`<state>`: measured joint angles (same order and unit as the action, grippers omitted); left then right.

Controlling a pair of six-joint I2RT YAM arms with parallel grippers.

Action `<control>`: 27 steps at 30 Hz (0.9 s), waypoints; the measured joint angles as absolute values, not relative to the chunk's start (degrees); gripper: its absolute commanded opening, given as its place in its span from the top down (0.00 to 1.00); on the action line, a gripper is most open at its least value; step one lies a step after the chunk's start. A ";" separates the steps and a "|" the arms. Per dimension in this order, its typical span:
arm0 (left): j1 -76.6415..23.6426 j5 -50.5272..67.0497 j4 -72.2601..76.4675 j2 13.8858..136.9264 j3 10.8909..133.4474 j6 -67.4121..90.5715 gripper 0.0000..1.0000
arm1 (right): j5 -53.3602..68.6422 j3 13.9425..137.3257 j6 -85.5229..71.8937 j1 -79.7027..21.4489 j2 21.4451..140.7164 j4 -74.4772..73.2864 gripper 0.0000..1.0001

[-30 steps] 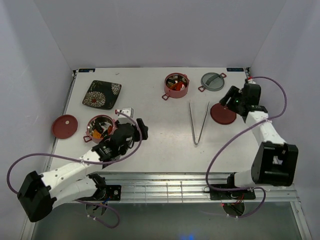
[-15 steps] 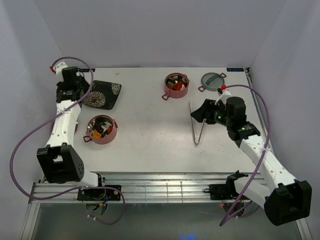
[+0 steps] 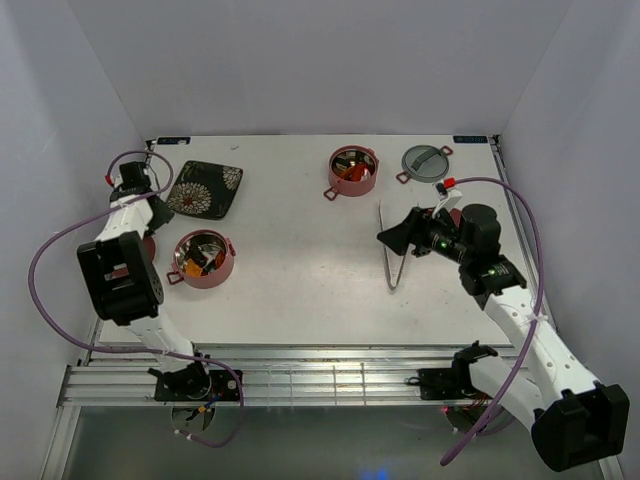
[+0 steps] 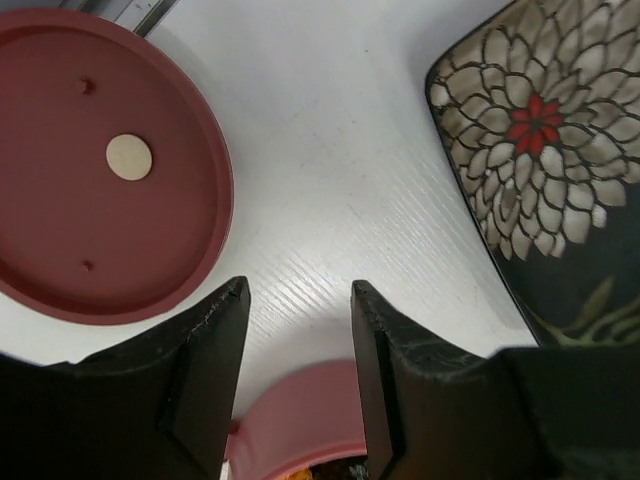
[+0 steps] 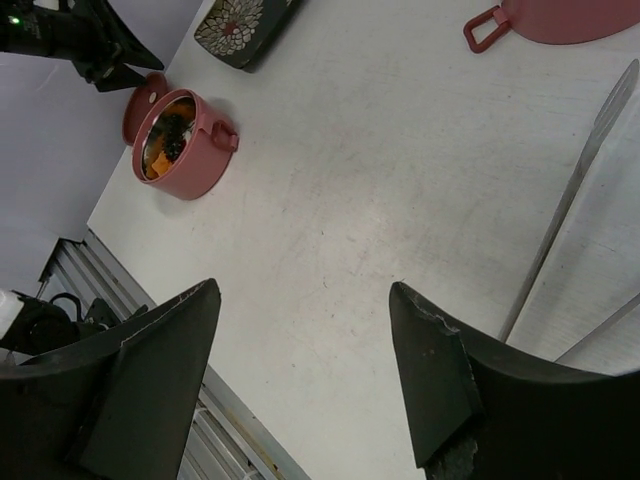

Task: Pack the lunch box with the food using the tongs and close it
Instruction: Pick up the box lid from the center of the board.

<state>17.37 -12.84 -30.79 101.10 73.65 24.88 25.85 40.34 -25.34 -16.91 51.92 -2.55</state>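
Red disc lid [image 4: 100,160] at ten o'clock of spread, empty left jaws; overhead, folded left arm [image 3: 118,270] mostly covers it. Right jaws spread.

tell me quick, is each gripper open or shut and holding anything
left gripper: open, holding nothing
right gripper: open, holding nothing

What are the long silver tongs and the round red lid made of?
The tongs look like metal: thin, silvery and shiny. The red lid looks like matte plastic, with small moulded bumps and no gleam, though it could be painted metal.
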 measured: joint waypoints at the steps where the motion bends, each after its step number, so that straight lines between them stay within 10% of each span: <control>1: 17.50 -12.86 -30.52 101.78 73.65 24.84 0.44 | 26.06 40.34 -25.32 -16.91 51.79 -2.39 0.25; 27: 22.15 -14.92 -27.35 108.84 71.66 23.68 0.53 | 27.42 39.20 -25.34 -16.91 48.99 -1.13 0.24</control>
